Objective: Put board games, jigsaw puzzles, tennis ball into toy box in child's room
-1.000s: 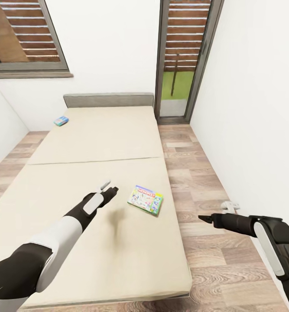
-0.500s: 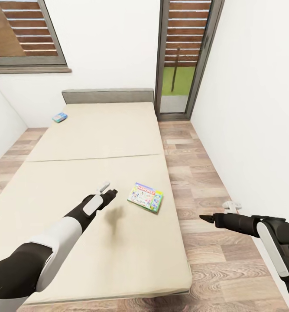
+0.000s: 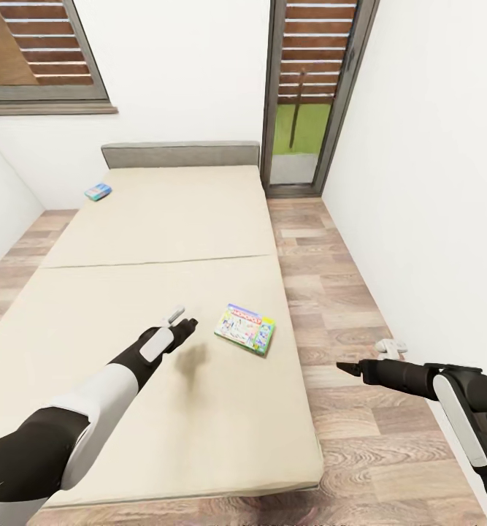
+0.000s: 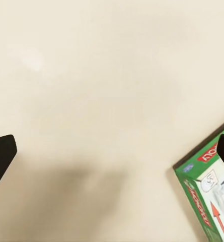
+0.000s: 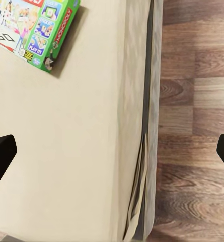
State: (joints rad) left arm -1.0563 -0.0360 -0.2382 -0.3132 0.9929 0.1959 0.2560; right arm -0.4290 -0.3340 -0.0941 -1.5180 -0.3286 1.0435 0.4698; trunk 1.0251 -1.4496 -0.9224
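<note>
A green Monopoly board game (image 3: 245,328) lies flat on the beige bed (image 3: 163,234), near its right edge. A second, small blue board game (image 3: 98,191) lies at the far left by the grey headboard. My left gripper (image 3: 186,323) hovers over the mattress just left of the green board game (image 4: 212,201), and it is open (image 4: 112,151) with nothing between its fingers. My right gripper (image 3: 351,367) hangs over the wood floor right of the bed, open (image 5: 112,151) and empty, with the bed's edge under it and the green board game off to its front left. The table, toy box, jigsaw puzzles and tennis ball are out of view.
A strip of wood floor (image 3: 331,292) runs between the bed and the white right wall (image 3: 433,183). A tall glass door (image 3: 305,102) with slats stands at the back right. A window (image 3: 39,58) is on the back wall at the left.
The whole picture has slid slightly, with the bed and headboard now higher in it, so the camera moved. Both arms keep their pose and both grippers stay open.
</note>
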